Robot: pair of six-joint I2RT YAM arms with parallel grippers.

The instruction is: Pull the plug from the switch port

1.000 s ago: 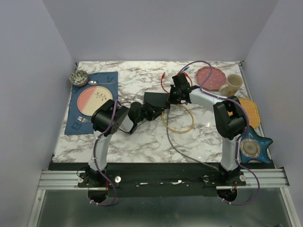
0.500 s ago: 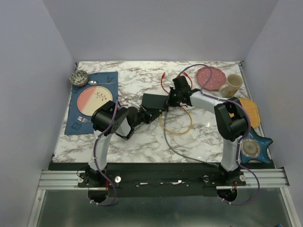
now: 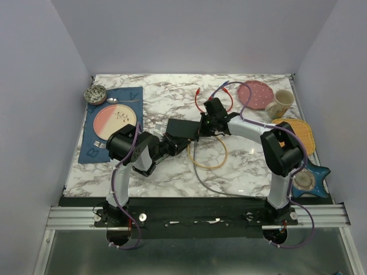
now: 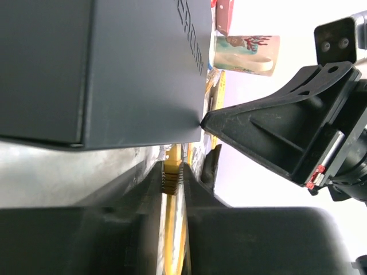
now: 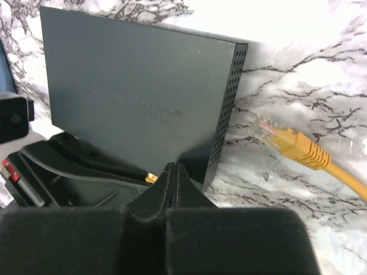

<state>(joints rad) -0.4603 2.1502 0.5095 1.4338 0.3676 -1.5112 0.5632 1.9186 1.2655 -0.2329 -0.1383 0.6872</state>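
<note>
The switch [image 3: 182, 127] is a flat matte-black box in the middle of the table; it fills the upper left of the left wrist view [image 4: 114, 63] and the middle of the right wrist view [image 5: 137, 97]. My left gripper [image 3: 170, 142] [image 4: 173, 172] is at its near-left edge, shut on the yellow plug [image 4: 172, 176] right under the switch's edge. I cannot tell whether the plug is still in its port. My right gripper [image 3: 202, 127] [image 5: 174, 170] is shut and empty, tips at the switch's right end. The cable's other yellow plug [image 5: 287, 139] lies loose on the marble.
The yellow cable loop [image 3: 207, 163] lies right of the switch, crossed by a grey cable [image 3: 218, 183]. A red cable [image 3: 198, 102], pink plate [image 3: 254, 94] and mug [image 3: 279, 103] are behind. A blue placemat [image 3: 92, 146] with a plate is at left, a star dish [image 3: 321, 172] at right.
The switch, both grippers and the yellow loop have shifted left and toward the near edge. The left arm has drawn back toward its base.
</note>
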